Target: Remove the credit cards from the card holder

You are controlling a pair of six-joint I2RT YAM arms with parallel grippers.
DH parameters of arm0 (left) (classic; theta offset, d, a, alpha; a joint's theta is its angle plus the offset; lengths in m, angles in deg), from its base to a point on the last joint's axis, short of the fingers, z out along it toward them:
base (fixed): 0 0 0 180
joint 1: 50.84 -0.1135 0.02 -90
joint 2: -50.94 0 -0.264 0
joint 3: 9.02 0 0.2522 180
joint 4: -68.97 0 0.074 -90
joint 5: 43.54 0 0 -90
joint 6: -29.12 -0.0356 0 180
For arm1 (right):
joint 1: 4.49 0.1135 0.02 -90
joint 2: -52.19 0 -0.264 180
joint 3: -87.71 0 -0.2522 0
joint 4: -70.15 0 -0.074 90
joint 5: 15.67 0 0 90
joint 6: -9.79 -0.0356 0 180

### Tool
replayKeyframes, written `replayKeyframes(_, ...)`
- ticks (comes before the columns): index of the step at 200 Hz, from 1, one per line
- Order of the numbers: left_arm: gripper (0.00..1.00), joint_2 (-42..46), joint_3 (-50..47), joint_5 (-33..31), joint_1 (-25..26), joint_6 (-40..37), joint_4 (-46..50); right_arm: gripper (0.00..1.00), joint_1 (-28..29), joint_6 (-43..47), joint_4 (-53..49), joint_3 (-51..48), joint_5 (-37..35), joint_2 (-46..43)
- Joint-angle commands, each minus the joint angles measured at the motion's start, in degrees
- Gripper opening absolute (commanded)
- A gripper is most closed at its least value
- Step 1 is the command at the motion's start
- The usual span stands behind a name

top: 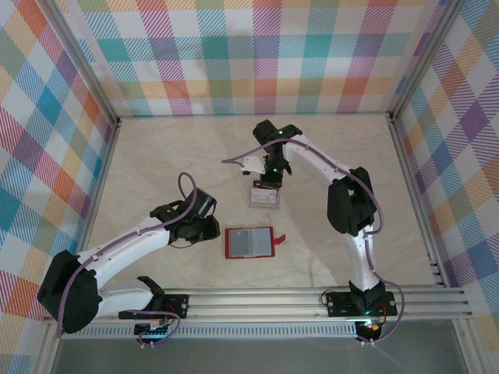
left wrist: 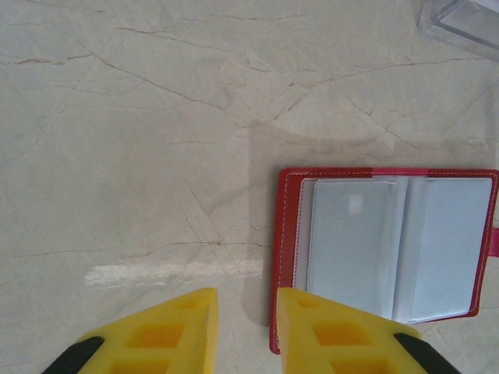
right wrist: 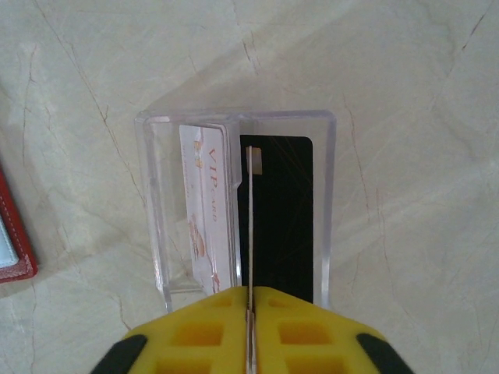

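The red card holder [top: 249, 242] lies open and flat on the table, its grey clear pockets [left wrist: 351, 241] facing up. My left gripper [left wrist: 247, 300] is open at its left edge, with bare table between the fingers; the right finger [left wrist: 327, 327] overlaps the holder's near-left corner. My right gripper [right wrist: 250, 290] is shut on a thin credit card [right wrist: 251, 226], seen edge-on, held upright over a clear plastic box [right wrist: 331, 195]. Inside that box lie a white printed card [right wrist: 207, 210] and a black card [right wrist: 284, 218].
The clear box [top: 263, 197] sits just behind the card holder, near the table's middle. A red snap tab [top: 280, 238] sticks out of the holder's right side. Checked walls close in the marble table on three sides.
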Motion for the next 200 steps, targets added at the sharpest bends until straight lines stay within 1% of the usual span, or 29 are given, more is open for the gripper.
replayKeyframes(1,0.27,1.63,-1.06,-0.71,-0.64,1.04,1.53,0.20,0.28,-0.76,1.13,1.89,0.37,0.90)
replayKeyframes(16,0.27,1.76,-1.22,-0.59,-0.63,1.15,1.64,0.24,0.26,-1.30,3.15,1.49,-1.01,0.63)
replayKeyframes(82,0.27,1.76,-1.79,0.06,-0.80,1.26,1.08,0.25,0.30,-1.93,6.74,-0.28,-3.86,-0.62)
replayKeyframes(96,0.28,1.38,-1.77,0.48,-0.80,1.30,0.63,0.26,0.28,-3.16,6.90,-0.37,-3.70,-1.11)
replayKeyframes(109,0.27,0.91,-1.59,1.02,-0.81,1.28,0.01,0.27,0.35,-6.07,8.14,-0.65,-3.52,-2.07)
replayKeyframes(129,0.24,-0.22,-1.53,1.92,-0.80,1.30,-0.92,0.28,0.37,-14.35,12.21,-3.55,-2.90,-5.50)
replayKeyframes(157,0.17,-2.90,-1.65,3.87,-0.80,1.32,-3.38,0.30,0.41,-28.89,19.30,-12.62,2.32,-12.64)
replayKeyframes(172,0.13,-4.84,-1.57,5.29,-0.80,1.39,-5.15,0.26,0.46,-38.69,23.82,-18.01,4.81,-16.45)
replayKeyframes(180,0.12,-5.72,-1.65,6.09,-0.80,1.48,-6.35,0.24,0.50,-42.81,25.76,-21.07,7.26,-18.54)
replayKeyframes(189,0.12,-6.73,-1.65,7.16,-0.82,1.50,-7.88,0.23,0.63,-50.33,28.17,-24.52,8.07,-20.83)
replayKeyframes(200,0.11,-7.88,-1.66,8.61,-0.87,1.30,-9.42,0.20,0.68,-56.45,30.36,-28.32,10.78,-23.11)
